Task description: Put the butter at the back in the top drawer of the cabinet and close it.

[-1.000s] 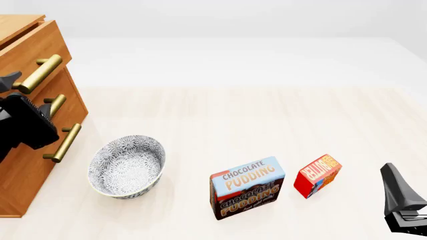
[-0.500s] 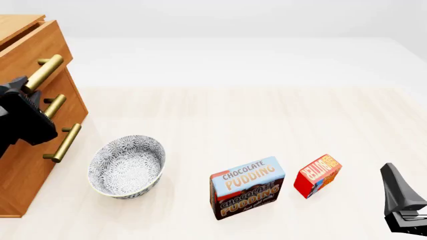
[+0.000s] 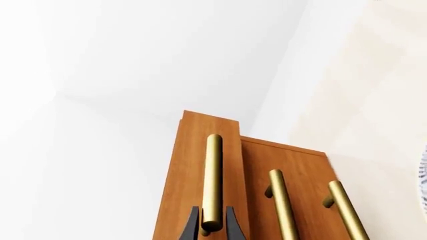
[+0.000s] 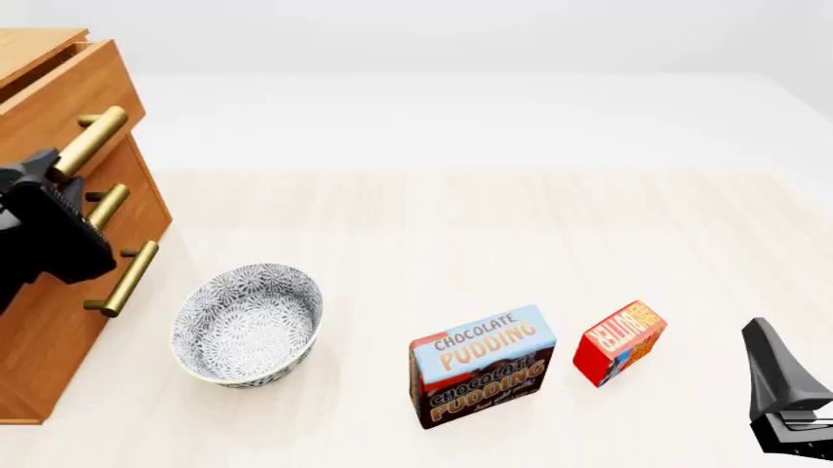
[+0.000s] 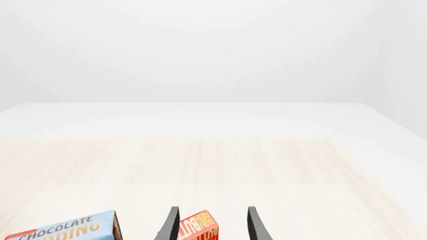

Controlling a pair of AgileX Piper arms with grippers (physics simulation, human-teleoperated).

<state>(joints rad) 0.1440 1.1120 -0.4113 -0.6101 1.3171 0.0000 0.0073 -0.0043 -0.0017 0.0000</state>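
Observation:
The butter [image 4: 621, 341], a small red box, stands on the table right of the pudding box and shows again as the butter [image 5: 200, 229]. My right gripper [image 4: 771, 366] hangs open near the front right, apart from the butter; in the right wrist view its fingers [image 5: 172, 225] frame the box from a distance. At the left stands the cabinet [image 4: 53, 341]. Its top drawer [image 4: 59, 93] juts slightly past the lower ones. My left gripper [image 4: 42, 168] is open, its fingers [image 3: 194, 226] straddling the near end of the top handle [image 3: 212, 180] with thin gaps.
A patterned bowl [image 4: 248, 322] sits just right of the cabinet's base. The Chocolate Pudding box [image 4: 482, 366] stands upright between bowl and butter. The two lower drawer handles [image 3: 283, 205] run beside the top one.
My left gripper has shifted up and right until its fingers sit around the end of the top handle. The right arm, the boxes and the bowl have not moved.

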